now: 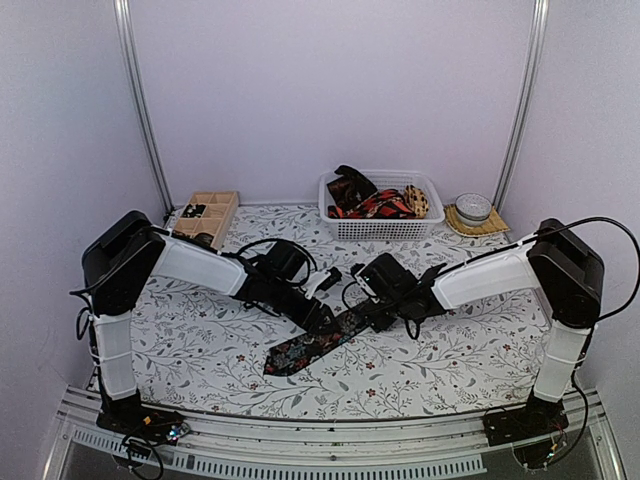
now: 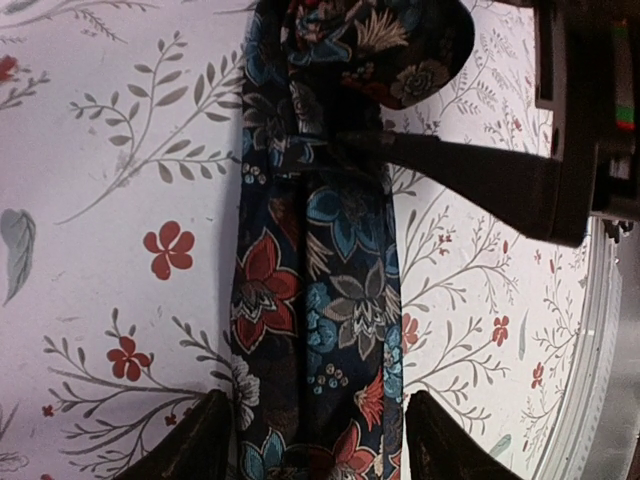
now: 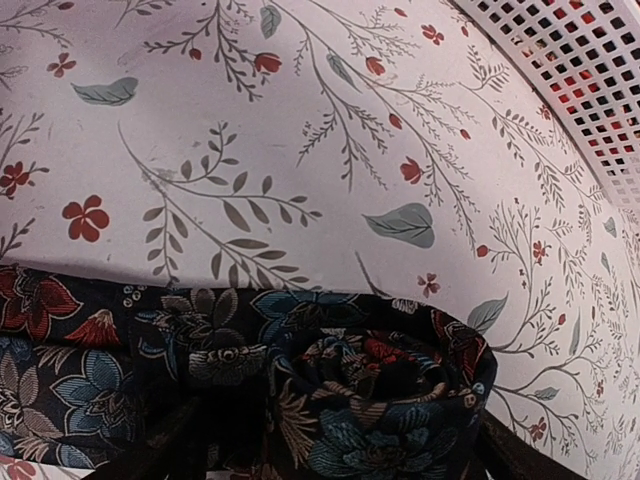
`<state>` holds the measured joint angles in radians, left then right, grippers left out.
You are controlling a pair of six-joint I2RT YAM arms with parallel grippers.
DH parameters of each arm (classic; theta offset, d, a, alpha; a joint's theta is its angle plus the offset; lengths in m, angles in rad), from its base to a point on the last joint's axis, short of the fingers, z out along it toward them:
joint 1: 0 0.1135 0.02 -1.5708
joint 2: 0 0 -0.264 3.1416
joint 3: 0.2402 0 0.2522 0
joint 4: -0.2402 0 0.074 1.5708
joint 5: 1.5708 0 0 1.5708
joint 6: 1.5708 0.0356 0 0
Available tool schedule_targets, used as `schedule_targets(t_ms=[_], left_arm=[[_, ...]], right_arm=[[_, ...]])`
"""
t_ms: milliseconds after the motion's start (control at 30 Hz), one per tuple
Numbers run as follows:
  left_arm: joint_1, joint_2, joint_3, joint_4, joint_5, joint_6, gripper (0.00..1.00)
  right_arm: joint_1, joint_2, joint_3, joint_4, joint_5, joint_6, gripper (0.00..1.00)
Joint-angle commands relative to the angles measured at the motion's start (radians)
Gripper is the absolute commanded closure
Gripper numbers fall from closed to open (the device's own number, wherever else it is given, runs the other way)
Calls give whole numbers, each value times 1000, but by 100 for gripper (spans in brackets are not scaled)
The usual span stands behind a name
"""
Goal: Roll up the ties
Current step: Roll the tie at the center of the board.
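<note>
A dark floral tie lies flat across the patterned table. Its far end is coiled into a small roll. My right gripper is open around that roll, with a finger on each side of it. One finger lies across the tie just under the roll. In the top view the right gripper is at the tie's upper end. My left gripper is open and straddles the flat part of the tie, one finger at each edge. In the top view the left gripper is close beside the right one.
A white mesh basket at the back holds more ties. Its wall shows in the right wrist view. A wooden compartment tray stands at the back left. A bowl on a mat stands at the back right.
</note>
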<state>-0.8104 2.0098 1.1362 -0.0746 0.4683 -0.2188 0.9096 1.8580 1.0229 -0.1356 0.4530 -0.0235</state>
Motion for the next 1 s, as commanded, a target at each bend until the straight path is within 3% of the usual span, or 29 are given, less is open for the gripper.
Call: schedule_targets(t_ms=[0, 300, 567, 733, 833, 967], left_arm=[[-10, 96, -38, -200, -29, -25, 40], [-11, 105, -27, -203, -29, -25, 40], [-11, 110, -15, -205, -29, -21, 40], [-8, 105, 32, -220, -50, -16, 39], [-6, 113, 96, -235, -64, -7, 35], [1, 132, 218, -270, -81, 6, 20]], right_arm=[[10, -138, 32, -71, -55, 9, 18], [-2, -196, 62, -95, -146, 18, 15], [-61, -230, 60, -99, -334, 96, 16], [-153, -317, 33, -53, -535, 174, 16], [-206, -349, 29, -38, -628, 205, 16], [-293, -383, 17, -17, -744, 275, 17]])
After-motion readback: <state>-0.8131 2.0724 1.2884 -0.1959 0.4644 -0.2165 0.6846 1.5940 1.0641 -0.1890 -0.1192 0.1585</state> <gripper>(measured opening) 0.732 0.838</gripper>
